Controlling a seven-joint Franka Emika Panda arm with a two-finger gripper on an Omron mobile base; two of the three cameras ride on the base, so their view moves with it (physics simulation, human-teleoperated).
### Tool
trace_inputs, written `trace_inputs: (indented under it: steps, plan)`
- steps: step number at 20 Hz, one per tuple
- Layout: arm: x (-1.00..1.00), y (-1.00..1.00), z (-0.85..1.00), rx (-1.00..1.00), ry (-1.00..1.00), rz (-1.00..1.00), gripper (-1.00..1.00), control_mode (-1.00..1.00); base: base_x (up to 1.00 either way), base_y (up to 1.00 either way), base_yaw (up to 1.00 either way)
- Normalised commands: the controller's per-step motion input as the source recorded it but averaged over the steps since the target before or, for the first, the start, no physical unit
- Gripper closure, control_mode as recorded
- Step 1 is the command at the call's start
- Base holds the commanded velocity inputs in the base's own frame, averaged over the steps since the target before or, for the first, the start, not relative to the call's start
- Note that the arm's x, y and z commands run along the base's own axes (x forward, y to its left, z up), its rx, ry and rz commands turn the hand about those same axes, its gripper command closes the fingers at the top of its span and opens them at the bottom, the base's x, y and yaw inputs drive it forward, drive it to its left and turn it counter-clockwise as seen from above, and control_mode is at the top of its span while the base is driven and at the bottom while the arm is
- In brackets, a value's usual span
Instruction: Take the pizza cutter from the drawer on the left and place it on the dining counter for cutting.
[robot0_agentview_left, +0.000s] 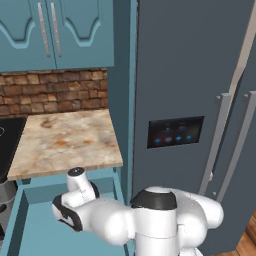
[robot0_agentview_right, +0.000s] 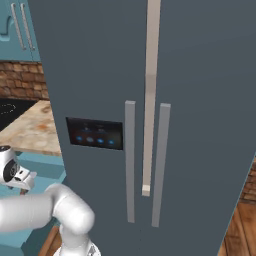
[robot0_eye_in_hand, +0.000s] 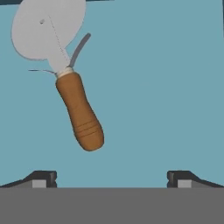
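The gripper (robot0_eye_in_hand: 111, 179) hangs wide open and empty over the drawer (robot0_eye_in_hand: 175, 87); the pizza cutter (robot0_eye_in_hand: 65, 78) lies flat inside, off toward one finger, so closing now could miss the handle

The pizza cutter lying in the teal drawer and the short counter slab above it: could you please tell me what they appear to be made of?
Pizza cutter: the stubby brown handle looks like smooth turned wood, with ringed grooves near its end; the round pale grey blade looks like matte metal. Teal drawer: flat, uniform painted surface, material unclear. Short counter slab: beige with brown marbling, apparently polished stone.
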Motion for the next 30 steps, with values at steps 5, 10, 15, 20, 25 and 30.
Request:
trace_inputs:
  steps: [5,10,15,20,25,30]
  plan:
    - [0.25,0.19,-0.38,0.0,0.0,0.0,-1.0,-1.0,0.0,0.0,0.0]
    - [0.21,0.2,-0.29,0.0,0.02,0.0,-1.0,-1.0,0.0,0.0,0.0]
    - [0.17,0.24,-0.33,0.0,0.06,0.0,-1.0,-1.0,0.0,0.0,0.0]
    - [0.09,0.13,-0.32,0.0,0.04,0.0,-1.0,-1.0,0.0,0.0,0.0]
    - [0.04,0.06,-0.34,0.0,0.0,0.0,-1.0,-1.0,0.0,0.0,0.0]
    - [0.0,0.01,-0.32,0.0,0.0,0.0,-1.0,-1.0,0.0,0.0,0.0]
